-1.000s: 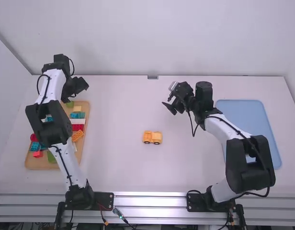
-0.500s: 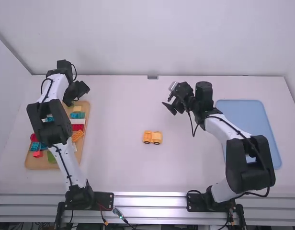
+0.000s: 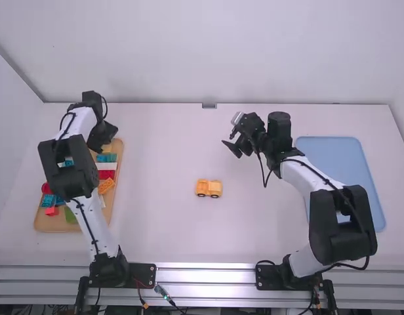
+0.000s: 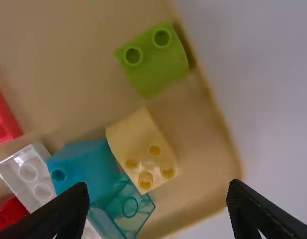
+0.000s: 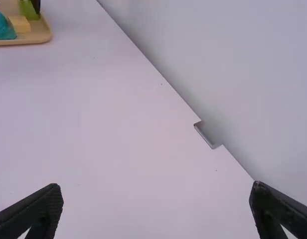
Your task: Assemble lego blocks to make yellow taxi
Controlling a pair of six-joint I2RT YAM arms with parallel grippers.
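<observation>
The left gripper [image 4: 158, 199], spread like the right gripper [image 5: 157, 191], is brought nearer above the wooden tray's [image 4: 193, 134] far right corner, so the pale yellow block [image 4: 136, 144] there is probably wanted for the yellow-orange toy car [image 3: 202, 186] midway between the tabletop's [image 3: 162, 230] side edges.

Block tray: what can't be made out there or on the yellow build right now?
- High view: middle of the tray, covered by the left arm.
- High view: seams between bricks in the yellow build, too small.
- Left wrist view: a red block, cut off by the left edge.
- Right wrist view: a teal block, same.
</observation>
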